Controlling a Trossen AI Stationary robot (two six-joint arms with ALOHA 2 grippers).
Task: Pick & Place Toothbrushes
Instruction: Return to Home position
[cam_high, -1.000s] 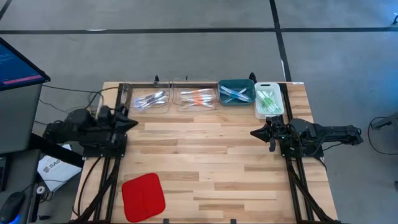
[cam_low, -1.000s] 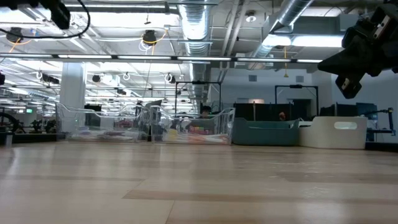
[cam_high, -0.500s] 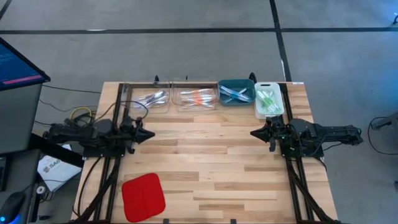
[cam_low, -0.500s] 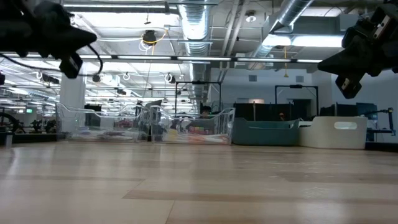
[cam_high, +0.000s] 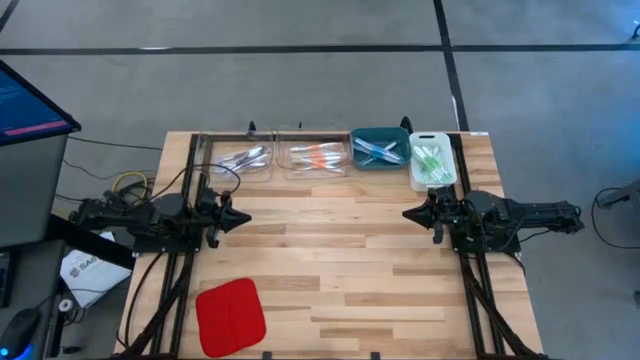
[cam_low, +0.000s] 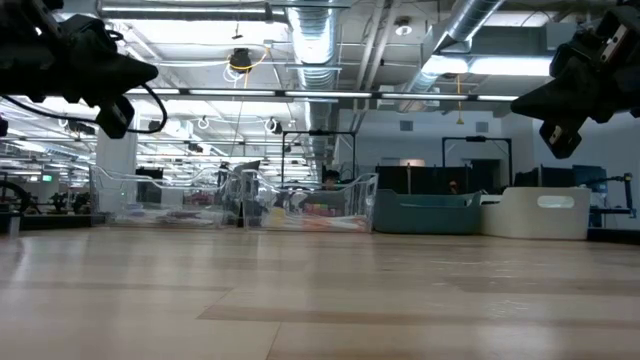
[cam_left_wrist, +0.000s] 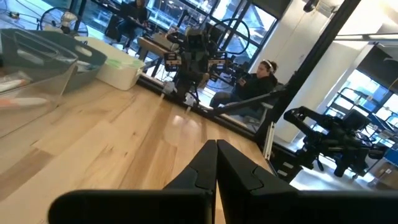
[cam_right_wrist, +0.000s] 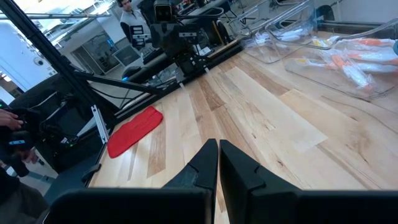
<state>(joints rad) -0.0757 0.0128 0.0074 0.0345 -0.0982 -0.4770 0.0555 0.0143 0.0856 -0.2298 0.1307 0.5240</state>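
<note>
The toothbrushes lie sorted in four bins along the table's far edge: clear-white ones (cam_high: 243, 159) in a clear bin, orange ones (cam_high: 318, 157) in a second clear bin, blue ones (cam_high: 377, 150) in a teal bin, green ones (cam_high: 430, 160) in a white bin. My left gripper (cam_high: 245, 217) hovers shut over the table's left part, pointing right, well short of the bins. My right gripper (cam_high: 407, 213) hovers shut on the right side, pointing left, just on the near side of the white bin. Both wrist views show the fingertips closed together, holding nothing (cam_left_wrist: 216, 163) (cam_right_wrist: 219, 163).
A flat red square pad (cam_high: 230, 315) lies near the table's near-left corner. Bare wooden table top (cam_high: 330, 250) spreads between the two arms. A monitor (cam_high: 30, 105) stands off the table's left. People sit in the room beyond the table (cam_left_wrist: 255, 87).
My left arm has reached out from its tucked pose toward the table's middle and come lower, its shut gripper now pointing right; most of the move fell in the first half second. My right arm has kept still.
</note>
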